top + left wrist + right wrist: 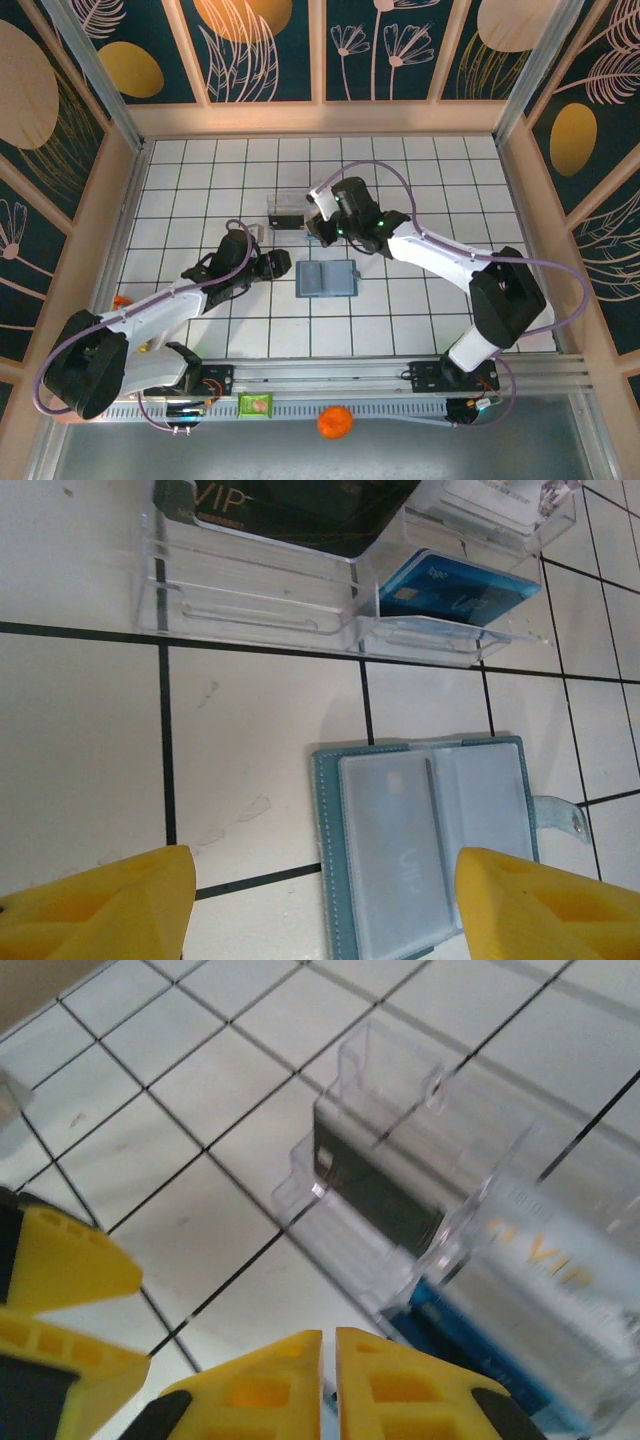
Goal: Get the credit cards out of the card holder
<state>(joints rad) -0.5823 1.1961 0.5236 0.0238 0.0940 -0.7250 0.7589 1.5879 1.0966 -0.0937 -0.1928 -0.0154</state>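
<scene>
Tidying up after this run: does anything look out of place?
Stray items off the tiles: a round orange object and a green packet lie by the near rail. The card holder lies open, roughly square to the tiles.

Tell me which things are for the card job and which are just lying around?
For the job: open card holder; blue card and black VIP card, both in the clear tray.
Just lying about: round orange thing; green packet.
</scene>
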